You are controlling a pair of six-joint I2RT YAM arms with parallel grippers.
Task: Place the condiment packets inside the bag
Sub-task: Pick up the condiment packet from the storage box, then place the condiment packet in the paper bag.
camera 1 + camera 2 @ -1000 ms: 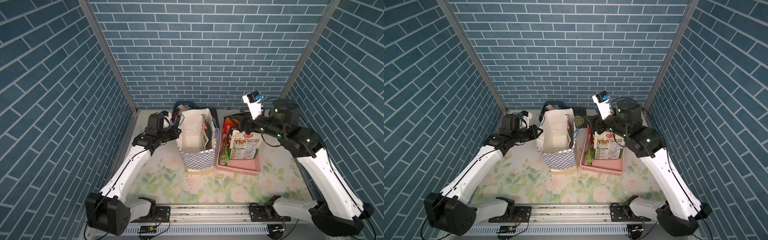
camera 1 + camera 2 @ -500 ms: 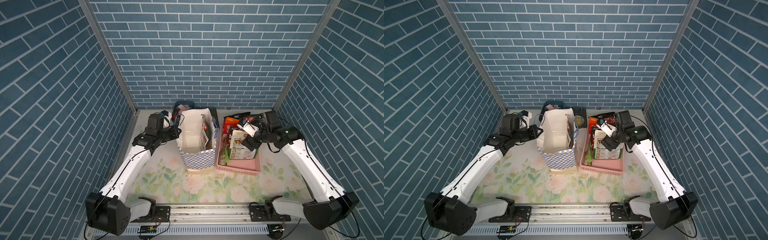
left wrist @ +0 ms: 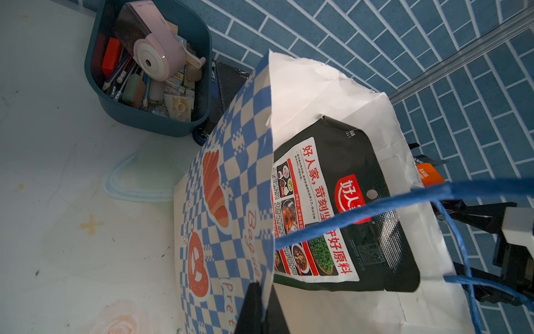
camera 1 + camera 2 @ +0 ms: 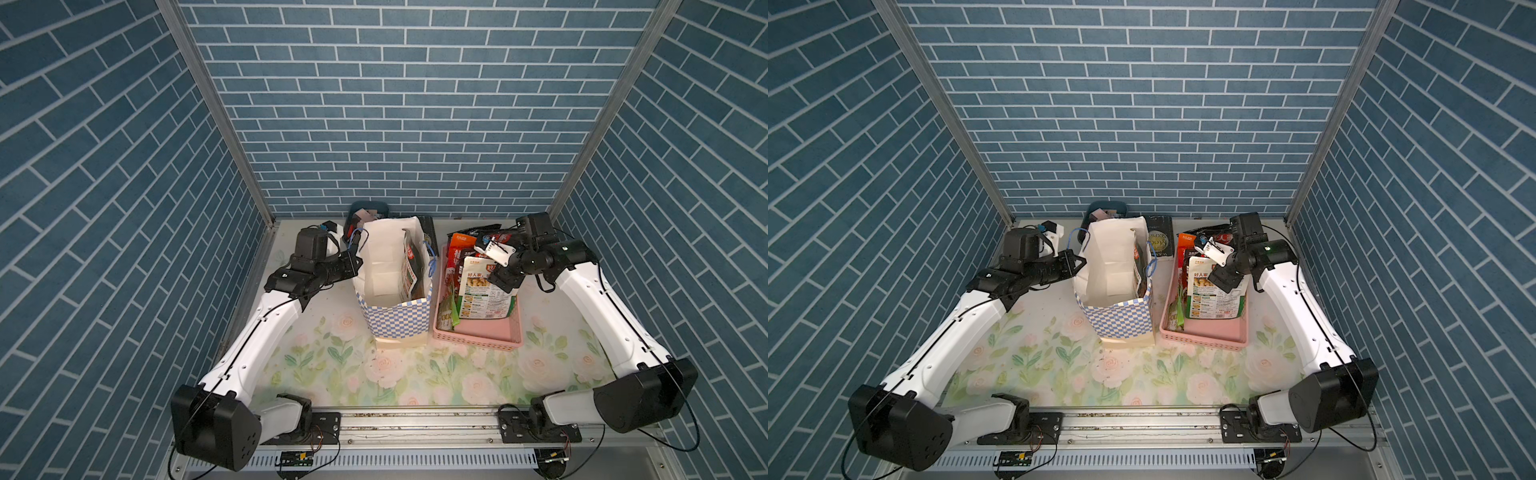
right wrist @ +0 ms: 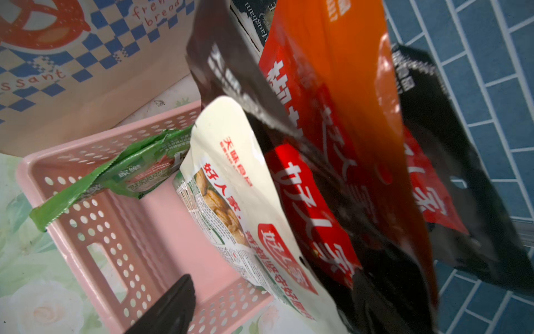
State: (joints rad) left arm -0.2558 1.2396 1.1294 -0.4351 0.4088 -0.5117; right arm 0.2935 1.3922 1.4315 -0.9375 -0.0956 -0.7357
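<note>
One black packet (image 3: 346, 202) stands inside the bag (image 4: 395, 320), leaning on the wall nearest the pink basket (image 4: 478, 334). Left gripper (image 4: 356, 262) is clamped on the bag's opposite rim, with the paper edge pinched between its fingers (image 3: 251, 303). Remaining condiment packets (image 4: 484, 299) (cream, orange-red, black, green) stand in the basket, just beside the bag on the desk (image 4: 332, 374). Right gripper (image 4: 503, 279) sits over them, jaws spread wide, the visible finger clear of the cream one.
</note>
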